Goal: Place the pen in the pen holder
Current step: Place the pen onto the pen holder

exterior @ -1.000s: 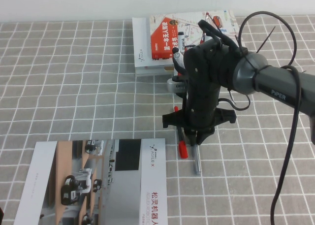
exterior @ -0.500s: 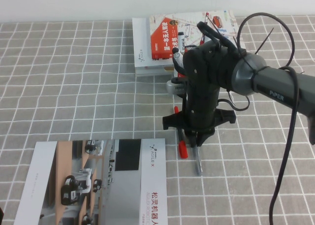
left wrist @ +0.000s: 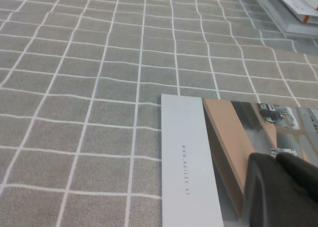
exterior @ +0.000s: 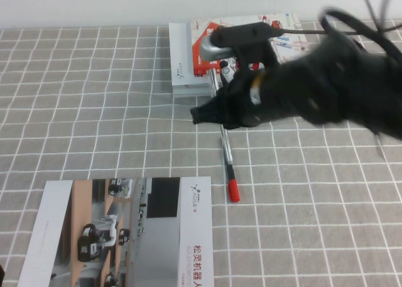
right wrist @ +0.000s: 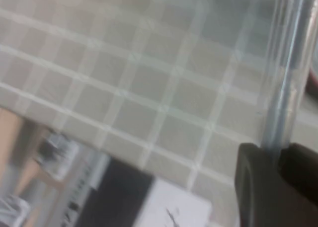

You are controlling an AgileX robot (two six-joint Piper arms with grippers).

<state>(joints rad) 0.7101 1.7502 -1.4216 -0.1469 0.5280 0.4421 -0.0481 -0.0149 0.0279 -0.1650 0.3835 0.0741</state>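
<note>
- Above the middle of the checked grey bench (exterior: 94, 111), the right arm (exterior: 326, 86) is hanging raised and blurred, reaching in from the right side of the high view.
- The right gripper (right wrist: 276, 160) is clamping the pen (right wrist: 284, 78): in the right wrist view its dark fingers (right wrist: 253, 182) are pinching the base of the silvery shaft, which is sticking out beyond them over the checked cloth.
- In the high view the right gripper itself is lying somewhere in the dark, smeared mass of the arm, and I cannot pick out the pen there.
- A black pen with red cap (exterior: 228, 164) is lying flat on the bench below the arm, its red end (exterior: 233, 190) pointing toward the near edge, just beside the top right corner of a brochure (exterior: 119, 237).
- That brochure is lying flat at the near left of the bench; the left wrist view is showing its pale margin (left wrist: 191, 162) with small printed lettering.
- A stack of books (exterior: 188, 54) is sitting at the far edge of the bench, partly hidden behind the arm.
- The pen holder is not showing clearly; the arm is covering the area in front of the books.
- The left gripper (left wrist: 283, 189) is hovering low over the brochure at the near left, only a dark part of it showing, and it is closed.
</note>
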